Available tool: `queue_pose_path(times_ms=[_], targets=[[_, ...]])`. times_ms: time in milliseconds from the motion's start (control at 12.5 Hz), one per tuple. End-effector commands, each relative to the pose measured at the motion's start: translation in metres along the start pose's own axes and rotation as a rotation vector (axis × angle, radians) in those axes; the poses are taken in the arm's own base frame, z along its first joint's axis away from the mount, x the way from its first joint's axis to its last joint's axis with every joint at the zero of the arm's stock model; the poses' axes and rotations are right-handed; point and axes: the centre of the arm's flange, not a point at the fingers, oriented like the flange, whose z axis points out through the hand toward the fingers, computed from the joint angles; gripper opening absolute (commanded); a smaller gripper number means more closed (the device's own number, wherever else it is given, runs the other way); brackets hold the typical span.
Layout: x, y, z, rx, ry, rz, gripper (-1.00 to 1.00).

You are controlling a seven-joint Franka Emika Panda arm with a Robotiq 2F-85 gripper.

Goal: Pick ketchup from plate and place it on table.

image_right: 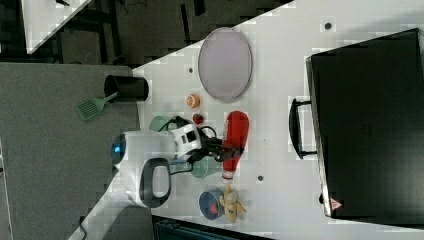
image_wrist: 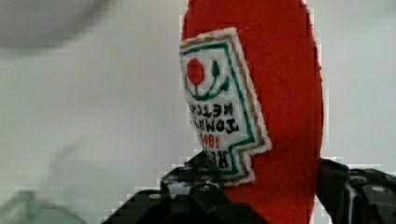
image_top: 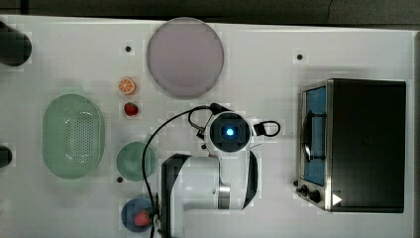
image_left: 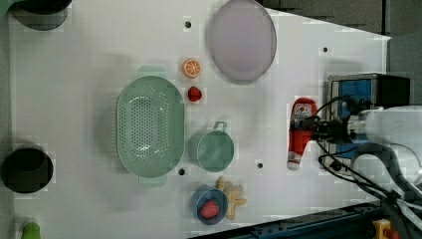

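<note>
Desk [image_top: 277,44] surface: white, flat, matte, with a few small dark holes; dark floor borders it in the right view.

Plate [image_top: 184,56]: plain greyish-lilac disc, bare, at 12 o'clock from the arm in the top view.

Ketchup [image_left: 299,133]: slim red bottle of soft, stitched fabric with a pale cap, clear of the plate and well apart from it, at about 5 o'clock from it in the left view. Its white label, edged green and tan, carries a red tomato emblem and dark lettering, partly legible in the wrist view.

Hand [image_right: 223,148]: black fingers [image_wrist: 187,196] clamped on the ketchup, one on each side of its body. The bottle is lifted clear of the desk.

Other items, left view: oval green perforated basket [image_left: 149,126] of smooth plastic; green round cup [image_left: 214,149] with a handle at 3 o'clock from it; orange slice [image_left: 191,67] and strawberry [image_left: 194,93] at 9 o'clock and 8 o'clock from the plate; blue bowl [image_left: 209,204] holding a red item near the lower edge.

Toaster oven [image_top: 356,144]: black casing, metal front, two knobs, at 3 o'clock from the arm in the top view.
</note>
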Motion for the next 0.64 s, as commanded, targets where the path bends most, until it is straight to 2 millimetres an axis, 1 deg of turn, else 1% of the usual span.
queue_pose_path(times_ms=[80, 160, 240, 320, 400, 480, 560, 640], targets=[[0.013, -0.002, 0.020, 0.016, 0.018, 0.057, 0.22], [0.015, -0.002, 0.027, 0.021, 0.022, 0.059, 0.41], [0.017, -0.003, 0.029, 0.030, 0.036, 0.060, 0.64], [0.020, -0.005, 0.024, 0.039, 0.056, 0.061, 0.86], [0.023, -0.006, 0.014, 0.041, 0.064, 0.070, 1.00], [0.025, -0.007, 0.000, 0.037, 0.060, 0.094, 1.00], [0.028, -0.008, -0.018, 0.032, 0.053, 0.130, 1.00], [0.032, -0.010, -0.043, 0.027, 0.053, 0.158, 1.00]])
